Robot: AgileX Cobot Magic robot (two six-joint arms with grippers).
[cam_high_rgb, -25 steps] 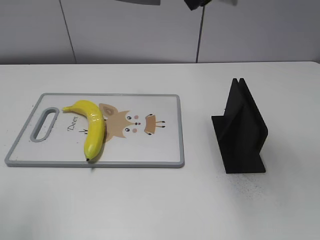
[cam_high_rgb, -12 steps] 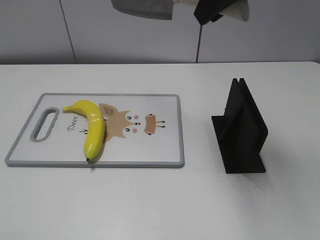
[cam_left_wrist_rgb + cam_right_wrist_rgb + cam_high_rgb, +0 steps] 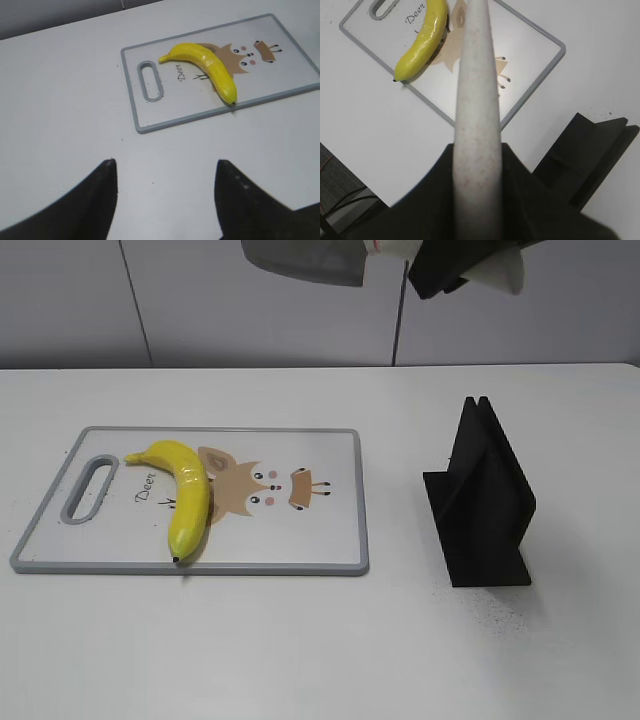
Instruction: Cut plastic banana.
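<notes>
The yellow plastic banana (image 3: pixel 187 495) lies on the left part of a white cutting board (image 3: pixel 330 540) with a grey rim and a cartoon print. It also shows in the left wrist view (image 3: pixel 207 65) and the right wrist view (image 3: pixel 422 42). My right gripper (image 3: pixel 450 265) is at the top of the exterior view, high above the table, shut on the whitish handle of a knife (image 3: pixel 476 115). The knife's grey blade (image 3: pixel 305 260) points left. My left gripper (image 3: pixel 165 200) is open and empty above bare table, nearer than the board.
A black knife stand (image 3: pixel 485 505) stands on the white table to the right of the board; it also shows in the right wrist view (image 3: pixel 590 155). The board has a handle slot (image 3: pixel 88 488) at its left end.
The right gripper with the knife has come down and to the right into the top of the exterior view, showing more of the blade. The banana and board have not moved.
</notes>
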